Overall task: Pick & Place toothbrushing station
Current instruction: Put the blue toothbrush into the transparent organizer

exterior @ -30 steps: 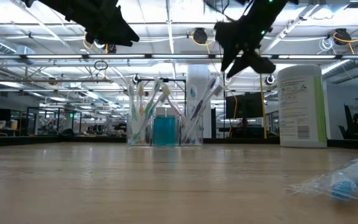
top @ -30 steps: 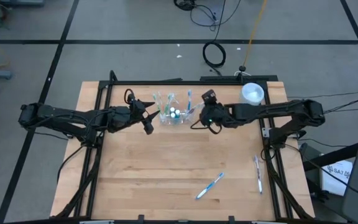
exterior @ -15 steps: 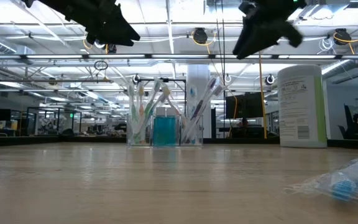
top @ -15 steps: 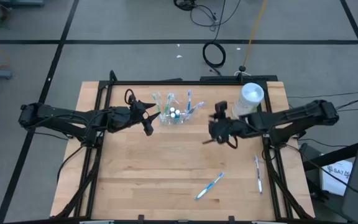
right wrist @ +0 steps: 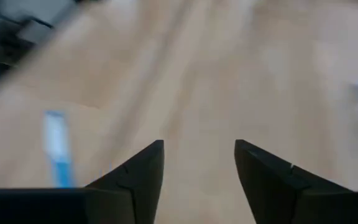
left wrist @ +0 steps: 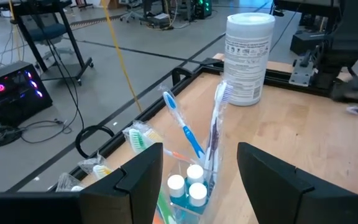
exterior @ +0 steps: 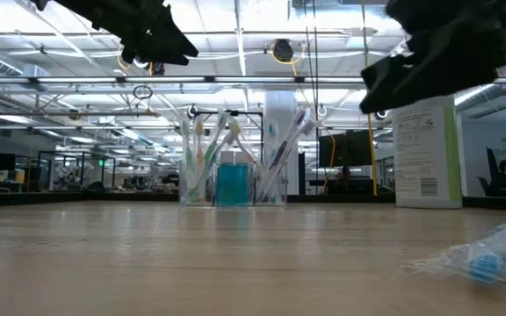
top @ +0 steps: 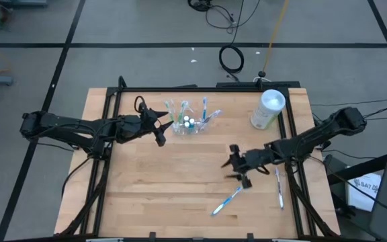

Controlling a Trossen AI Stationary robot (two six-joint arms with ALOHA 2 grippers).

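Note:
The clear cup (top: 188, 124) stands on its base at the table's far middle, holding several white, blue and green toothbrushes and small teal tubes (left wrist: 188, 186). My left gripper (top: 160, 126) hovers open just left of the cup; its fingers (left wrist: 138, 180) frame the cup without touching it. My right gripper (top: 238, 169) is open above the table's near right, close to a loose blue toothbrush (top: 226, 200) lying flat on the wood. That toothbrush shows blurred in the right wrist view (right wrist: 56, 148).
A tall white cylindrical container (top: 268, 109) stands at the far right corner. A second toothbrush (top: 279, 187), in a clear wrapper (exterior: 486, 254), lies near the right edge. Black frame rails (top: 110, 144) run along the table's sides. Bare wood lies between the cup and the near edge.
My right gripper has swung away from the cup toward the table's near right, sinking lower and rolling as it went. It now hangs over the loose blue toothbrush. The cup and its toothbrushes stand where they were.

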